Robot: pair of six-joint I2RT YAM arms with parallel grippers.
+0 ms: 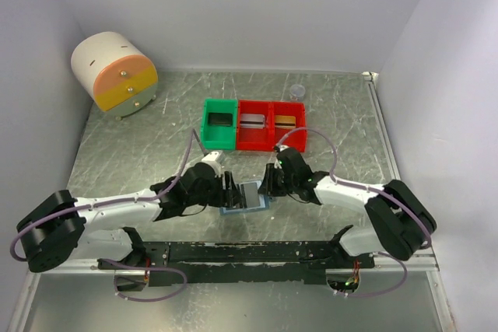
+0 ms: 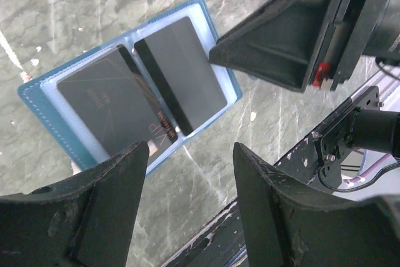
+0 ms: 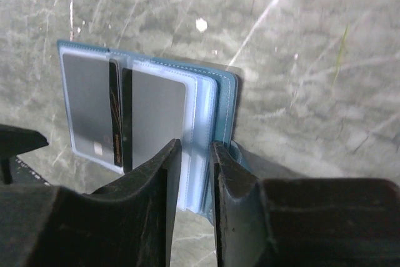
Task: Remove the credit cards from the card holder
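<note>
The card holder (image 1: 247,196) lies open on the table between my two grippers, blue-grey with clear inner pockets. Two credit cards sit in its pockets: a dark card (image 2: 109,107) in one panel and a grey card (image 2: 184,67) with a black stripe in the other. My left gripper (image 2: 190,151) is open just off the holder's near edge, with only table between its fingers. My right gripper (image 3: 195,154) is closed narrow on the holder's (image 3: 222,101) outer edge, with the clear pocket leaves between its fingers. The grey card (image 3: 156,117) lies just beside the right gripper's fingers.
A green bin (image 1: 219,124) and two red bins (image 1: 252,124) (image 1: 289,124) stand in a row behind the holder, each with a flat item inside. A round cream and orange drawer unit (image 1: 114,73) sits at the back left. The black base rail (image 1: 233,253) runs along the near edge.
</note>
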